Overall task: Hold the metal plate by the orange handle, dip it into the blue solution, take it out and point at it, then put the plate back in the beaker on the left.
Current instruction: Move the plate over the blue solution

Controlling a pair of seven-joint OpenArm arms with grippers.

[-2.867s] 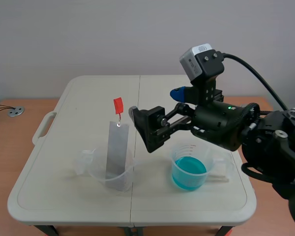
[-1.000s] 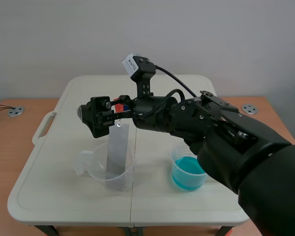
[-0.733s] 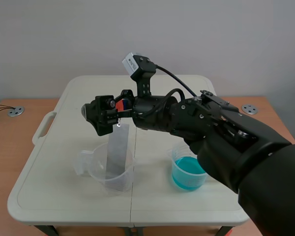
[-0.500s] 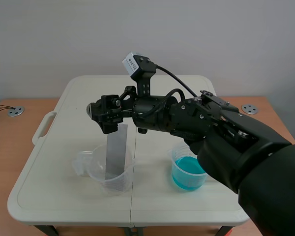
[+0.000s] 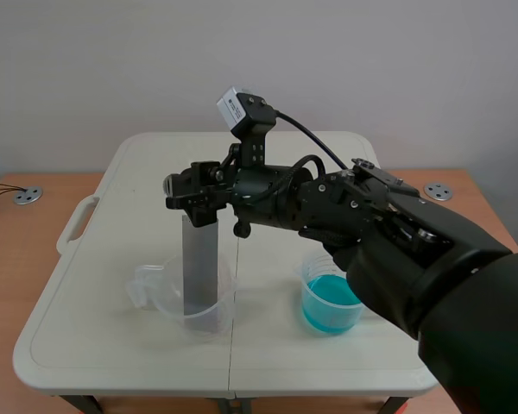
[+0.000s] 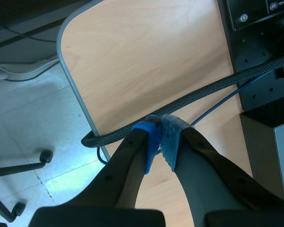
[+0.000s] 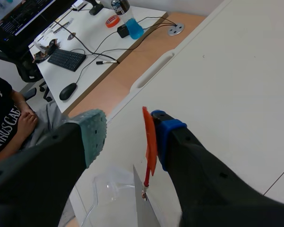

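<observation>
Orange handle (image 7: 150, 142) lies between the fingers of the right gripper (image 7: 128, 132), flat against the blue pad (image 7: 164, 137). A clear gap separates the handle from the grey-green pad (image 7: 95, 135), so the fingers stand spread and do not pinch it. Below the handle, a thin red link joins it to the top edge of the metal plate (image 7: 144, 213).

In the scene view the right arm reaches across past the middle, and the right gripper (image 5: 194, 191) sits at the top of the metal plate (image 5: 200, 267). The plate stands nearly upright with its lower end inside the clear left beaker (image 5: 166, 302). The beaker of blue solution (image 5: 309, 274) stands well apart on the same white table (image 5: 112, 198), under the right arm.

The left gripper (image 6: 160, 137) is off the table, above a wooden surface (image 6: 132, 61) and a black braided cable (image 6: 203, 92). Its blue pads are pressed together on nothing.
</observation>
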